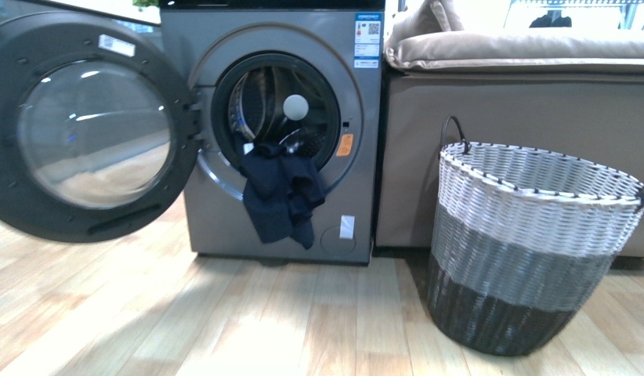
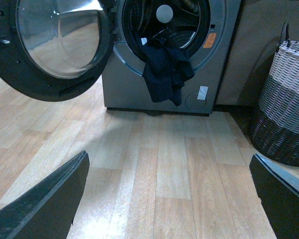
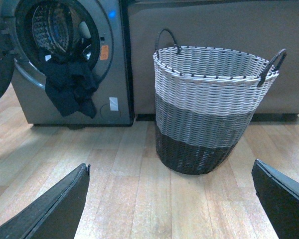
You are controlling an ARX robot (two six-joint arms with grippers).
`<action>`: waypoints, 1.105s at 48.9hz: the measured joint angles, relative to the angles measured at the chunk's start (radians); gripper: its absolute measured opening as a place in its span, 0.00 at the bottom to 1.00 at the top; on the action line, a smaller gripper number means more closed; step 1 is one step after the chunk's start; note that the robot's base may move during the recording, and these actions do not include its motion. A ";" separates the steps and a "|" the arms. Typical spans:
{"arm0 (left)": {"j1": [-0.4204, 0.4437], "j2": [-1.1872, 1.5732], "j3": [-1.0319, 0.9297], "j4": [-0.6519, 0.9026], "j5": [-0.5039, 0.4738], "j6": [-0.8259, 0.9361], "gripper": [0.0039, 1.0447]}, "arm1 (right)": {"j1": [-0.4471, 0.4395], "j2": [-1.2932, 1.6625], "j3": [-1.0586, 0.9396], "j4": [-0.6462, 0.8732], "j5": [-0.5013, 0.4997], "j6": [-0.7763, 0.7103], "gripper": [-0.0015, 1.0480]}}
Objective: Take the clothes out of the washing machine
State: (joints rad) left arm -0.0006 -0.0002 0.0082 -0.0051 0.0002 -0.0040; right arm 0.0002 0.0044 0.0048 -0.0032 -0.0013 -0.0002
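Hovering above pale plank floor (image 1: 225, 329), left end effector (image 2: 169, 157) and right end effector (image 3: 170, 164) gape wide.

Washing machine (image 1: 217, 227): smooth grey casing with a satin metallic sheen. Drum (image 1: 244, 102): perforated, shiny metal. Door (image 1: 92, 125): glossy, reflective glass window set in a matt dark rim. Clothes (image 1: 276, 196): soft, matt navy cloth. Basket (image 1: 530, 235): rough woven strands in white, grey and black bands. Floor (image 1: 225, 313): smooth light wood planks, faintly glossy. Sofa (image 1: 522, 51): matt beige upholstery.

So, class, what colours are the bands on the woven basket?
The basket: white top, grey middle, black base; right wrist view best.
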 joint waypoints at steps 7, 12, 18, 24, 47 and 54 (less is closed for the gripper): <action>0.000 0.000 0.000 0.000 0.000 0.000 0.94 | 0.000 0.000 0.000 0.000 0.003 0.000 0.93; 0.000 0.000 0.000 0.000 0.000 0.000 0.94 | 0.000 0.000 0.000 0.000 0.000 0.000 0.93; 0.000 0.001 0.000 0.000 0.001 0.000 0.94 | 0.000 0.000 0.000 0.000 0.004 0.000 0.93; 0.000 0.000 0.000 0.000 -0.003 0.000 0.94 | 0.000 0.000 0.000 0.000 -0.002 0.000 0.93; 0.000 0.003 0.000 0.000 0.003 0.000 0.94 | 0.000 0.000 0.000 0.000 0.002 0.000 0.93; 0.000 0.000 0.000 0.000 0.000 0.000 0.94 | 0.000 0.000 0.000 0.000 0.000 0.000 0.93</action>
State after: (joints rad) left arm -0.0002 -0.0002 0.0082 -0.0051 -0.0002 -0.0040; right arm 0.0002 0.0044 0.0048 -0.0032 -0.0013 -0.0006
